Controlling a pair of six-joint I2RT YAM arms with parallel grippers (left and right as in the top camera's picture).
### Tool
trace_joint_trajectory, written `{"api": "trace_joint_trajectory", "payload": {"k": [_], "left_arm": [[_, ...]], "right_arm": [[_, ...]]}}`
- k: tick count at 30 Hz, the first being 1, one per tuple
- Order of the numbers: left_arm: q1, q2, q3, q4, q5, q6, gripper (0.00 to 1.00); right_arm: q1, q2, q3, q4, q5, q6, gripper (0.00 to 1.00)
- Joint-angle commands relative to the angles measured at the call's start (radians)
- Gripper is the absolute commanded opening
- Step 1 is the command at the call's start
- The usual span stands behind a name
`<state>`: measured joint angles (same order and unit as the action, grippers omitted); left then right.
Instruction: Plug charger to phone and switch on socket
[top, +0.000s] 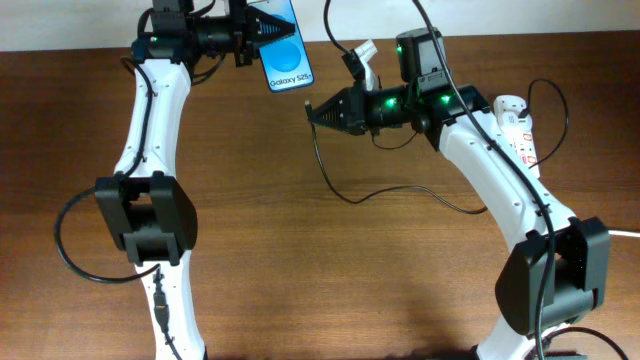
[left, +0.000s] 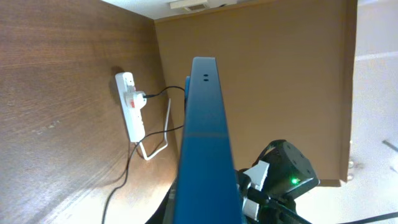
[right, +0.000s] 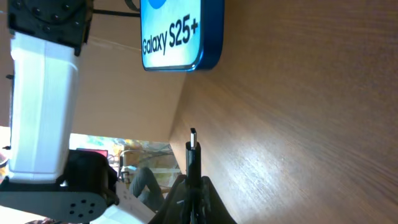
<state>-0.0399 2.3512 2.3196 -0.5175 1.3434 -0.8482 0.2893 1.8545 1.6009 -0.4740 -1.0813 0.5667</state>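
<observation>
Phone (top: 284, 50) first: it is held up over the far edge of the table (top: 300, 260), left of centre, blue screen up and the "Galaxy S25+" text at its near end. The left gripper (top: 272, 30) is clamped across its far part, and the top of the overhead frame cuts off the rest. From the left wrist all I see of the phone is its blue edge running up the middle, and my own fingers are hidden behind it. I cannot make out a charging port in any view. The charger (right: 193, 149) stands just short of the phone's near end, not touching it. Its small tip pokes out of the right gripper (top: 312, 110), whose fingers are closed tight on the connector. Its thin cable loops across the wood to the right and disappears under the right arm. The socket (top: 520, 125) lies far right, half covered by that arm overhead. The left wrist view shows a white plug in it, but the switch position is too small to read.
</observation>
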Motion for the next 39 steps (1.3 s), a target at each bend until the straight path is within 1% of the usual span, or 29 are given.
{"api": "trace_joint_trajectory", "payload": {"k": [1, 6, 8, 15, 25, 39], "left_arm": [[-0.004, 0.005, 0.008, 0.009, 0.021, -0.050, 0.00], [-0.012, 0.005, 0.008, 0.010, 0.018, -0.050, 0.00], [-0.017, 0.005, 0.008, 0.021, 0.010, -0.073, 0.00], [-0.043, 0.005, 0.008, 0.169, -0.005, -0.173, 0.00], [-0.043, 0.005, 0.008, 0.173, -0.003, -0.177, 0.00], [-0.043, 0.005, 0.008, 0.173, 0.019, -0.177, 0.00]], "right_arm": [[0.006, -0.019, 0.019, 0.048, -0.019, 0.059, 0.04], [0.006, -0.018, 0.019, 0.121, -0.018, 0.122, 0.04], [0.006, -0.016, 0.019, 0.133, -0.018, 0.127, 0.04], [0.006, -0.016, 0.019, 0.142, -0.017, 0.130, 0.04], [-0.021, -0.016, 0.019, 0.165, -0.014, 0.149, 0.04], [-0.023, -0.016, 0.019, 0.188, -0.013, 0.149, 0.04]]}}
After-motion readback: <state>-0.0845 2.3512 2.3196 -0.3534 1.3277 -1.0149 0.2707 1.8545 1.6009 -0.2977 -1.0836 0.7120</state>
